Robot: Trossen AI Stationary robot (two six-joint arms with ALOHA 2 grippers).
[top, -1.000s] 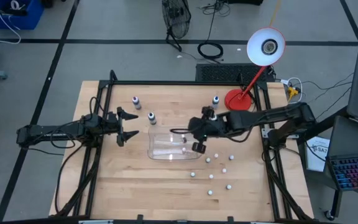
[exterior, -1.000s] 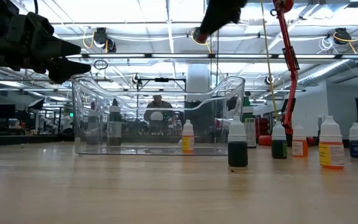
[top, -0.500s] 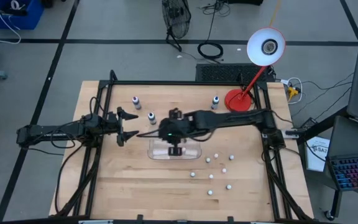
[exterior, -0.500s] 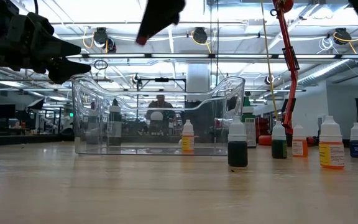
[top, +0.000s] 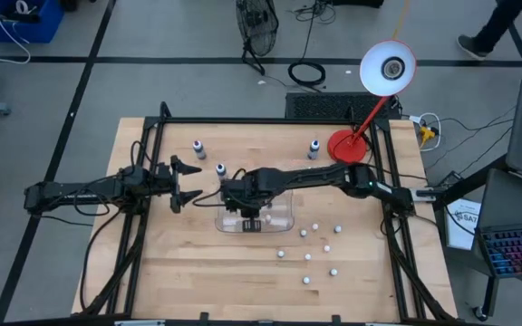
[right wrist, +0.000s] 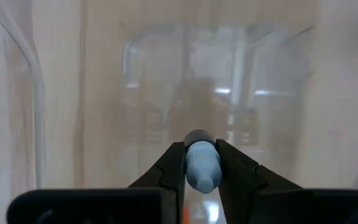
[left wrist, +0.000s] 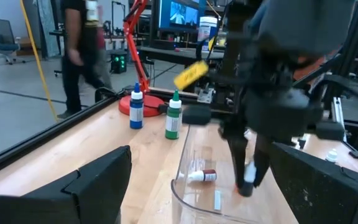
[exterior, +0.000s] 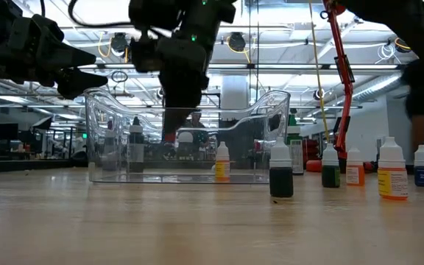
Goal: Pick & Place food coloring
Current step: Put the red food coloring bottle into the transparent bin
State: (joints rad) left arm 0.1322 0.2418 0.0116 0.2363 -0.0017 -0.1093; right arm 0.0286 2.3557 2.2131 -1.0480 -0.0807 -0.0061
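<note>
My right gripper (top: 251,221) points down into the clear plastic tray (top: 284,220) and is shut on a small food coloring bottle (right wrist: 201,163) with a pale cap. Another bottle (left wrist: 202,177) lies on its side on the tray floor. Three bottles (top: 198,147) (top: 221,169) (top: 315,147) stand upright on the table beyond the tray. Several more (top: 308,256) stand near the table's front right. My left gripper (top: 187,181) hangs open and level at the tray's left, holding nothing. My right gripper pinches the bottle's pale cap (right wrist: 201,168) between its two fingertips, coming steeply from above. The bottle's reddish body (exterior: 169,137) points down below the fingers. It hangs clear of the tray floor, inside the tray walls.
A red desk lamp (top: 347,145) stands at the table's far right. A black frame (top: 143,163) runs along the table's edges. In the low view, upright bottles (exterior: 281,173) (exterior: 392,171) stand on the table near the tray (exterior: 271,110).
My right gripper has swung from over the tray's right side toward the table's left edge and come down into the tray, tipping to point more steeply downward. It has stayed shut on the bottle, which went with it.
</note>
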